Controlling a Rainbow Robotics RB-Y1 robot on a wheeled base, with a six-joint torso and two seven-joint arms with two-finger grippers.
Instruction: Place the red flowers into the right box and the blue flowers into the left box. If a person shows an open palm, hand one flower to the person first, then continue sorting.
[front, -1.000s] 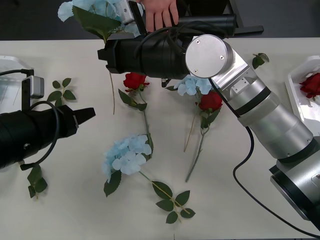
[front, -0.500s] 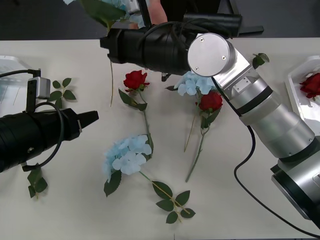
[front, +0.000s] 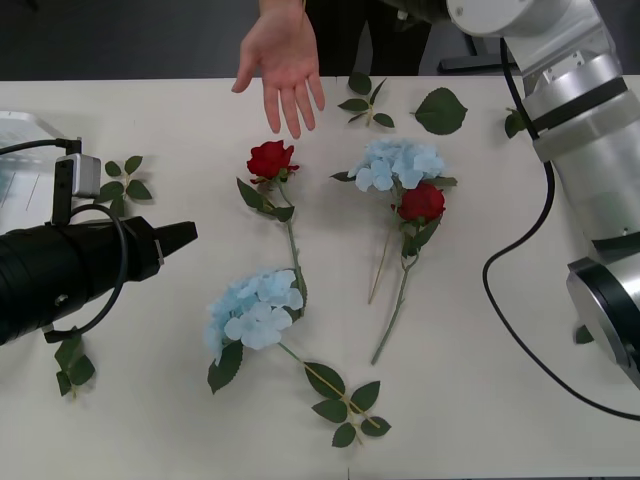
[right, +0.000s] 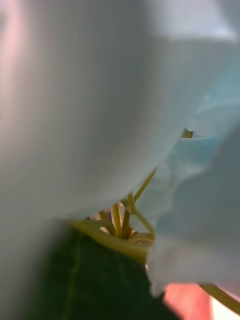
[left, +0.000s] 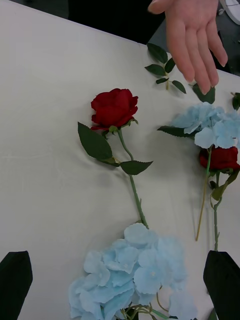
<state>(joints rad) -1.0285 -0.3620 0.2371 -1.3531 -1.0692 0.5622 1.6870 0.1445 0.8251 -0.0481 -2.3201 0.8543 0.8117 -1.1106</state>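
A person's open palm (front: 283, 60) reaches over the far edge of the table (front: 480, 400), fingers spread flat and empty. Just below its fingertips lies a red rose (front: 270, 159); off to the right of the hand lies a blue hydrangea (front: 398, 164) with a second red rose (front: 421, 202) touching its lower edge. Farther from the hand, toward the robot, lies another blue hydrangea (front: 254, 308). The left gripper (left: 120, 275) hovers near the table's left edge, well apart from the hand, its black fingers (left: 15, 277) spread wide and empty to the left of that nearer hydrangea (left: 132, 270). The right arm (front: 590, 150) rises at the right, past the top edge; its wrist camera shows pale-blue petals (right: 200, 200) and green stems (right: 120, 220) pressed close, but whether its fingers pinch them I cannot tell
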